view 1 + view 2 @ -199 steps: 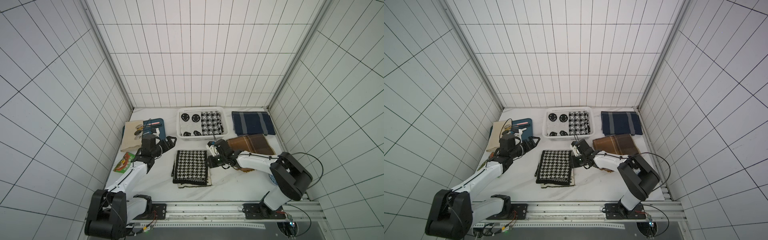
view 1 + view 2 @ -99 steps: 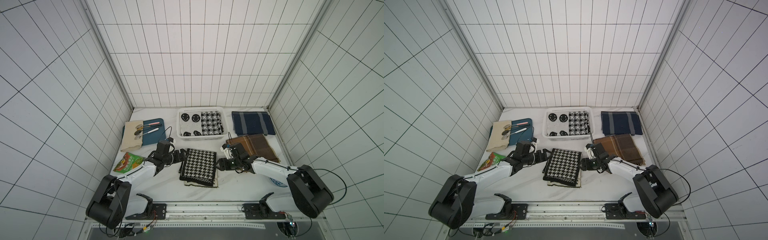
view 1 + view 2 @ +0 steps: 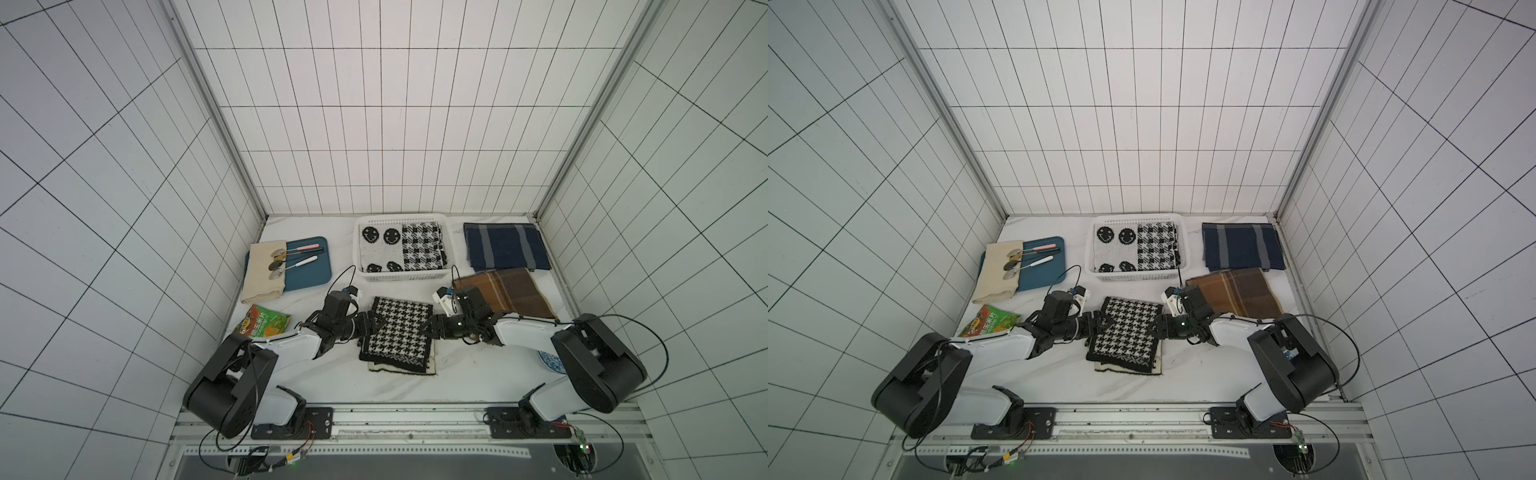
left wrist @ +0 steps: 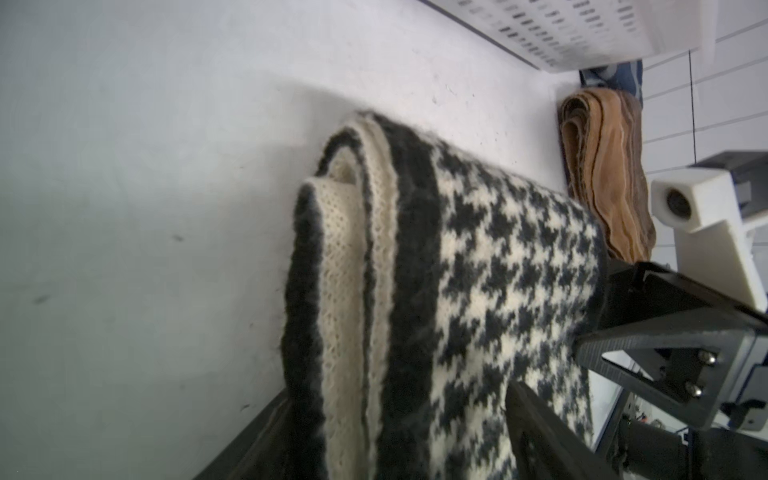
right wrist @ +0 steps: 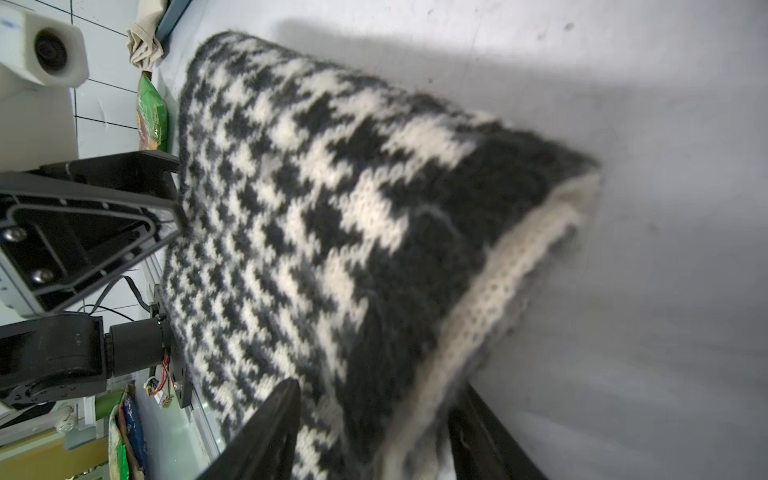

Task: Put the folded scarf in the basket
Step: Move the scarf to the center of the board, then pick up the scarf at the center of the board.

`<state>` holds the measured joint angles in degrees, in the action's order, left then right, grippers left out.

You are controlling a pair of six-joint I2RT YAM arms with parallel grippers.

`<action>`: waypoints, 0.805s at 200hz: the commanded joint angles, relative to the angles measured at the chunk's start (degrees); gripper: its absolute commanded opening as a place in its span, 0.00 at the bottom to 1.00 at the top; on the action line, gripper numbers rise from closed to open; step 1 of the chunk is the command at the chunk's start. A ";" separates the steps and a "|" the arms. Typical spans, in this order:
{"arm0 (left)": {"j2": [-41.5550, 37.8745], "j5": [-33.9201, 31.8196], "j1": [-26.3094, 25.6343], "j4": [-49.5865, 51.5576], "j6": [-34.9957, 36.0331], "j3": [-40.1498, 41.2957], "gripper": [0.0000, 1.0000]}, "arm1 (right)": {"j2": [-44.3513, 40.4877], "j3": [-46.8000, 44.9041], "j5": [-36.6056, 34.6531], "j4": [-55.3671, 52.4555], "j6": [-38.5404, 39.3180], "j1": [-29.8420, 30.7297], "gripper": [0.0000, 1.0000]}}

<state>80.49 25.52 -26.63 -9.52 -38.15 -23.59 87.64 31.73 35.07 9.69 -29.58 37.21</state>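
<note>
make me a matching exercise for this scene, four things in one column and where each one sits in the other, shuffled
Things
1. houndstooth scarf
2. smiley scarf
3. spoons
4. navy striped scarf

Places
a. on the blue tray
b. in the white basket
c. in the back right corner
d. just in front of the basket

Pairs: 1-d, 2-b, 3-a, 4-c

The white-and-black left arm (image 3: 286,347) and right arm (image 3: 525,334) stretch low and inward, facing each other. The left gripper (image 3: 372,322) straddles one side of the folded black-and-white houndstooth knit scarf (image 3: 401,336); the right gripper (image 3: 429,328) is closing around the opposite side.
</note>
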 commanded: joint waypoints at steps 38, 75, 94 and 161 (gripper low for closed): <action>2.46 4.13 -2.05 1.50 -0.61 2.64 0.17 | 6.19 2.76 3.31 0.36 -0.48 2.32 0.19; -4.37 3.61 -3.31 5.66 -1.52 -1.26 0.00 | -1.13 5.03 1.52 -6.25 1.58 2.54 0.04; -10.67 -2.13 -5.76 13.18 -0.66 -6.88 0.00 | -5.92 9.70 -1.26 -15.27 4.53 2.58 0.03; -6.75 -7.14 -0.45 18.82 -1.26 -31.83 0.00 | -0.62 39.26 -2.42 -38.03 14.28 -3.89 0.03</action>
<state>68.20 20.34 -30.72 9.17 -39.44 -47.55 81.91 59.75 32.49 -17.41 -20.73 36.21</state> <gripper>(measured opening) 0.102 0.106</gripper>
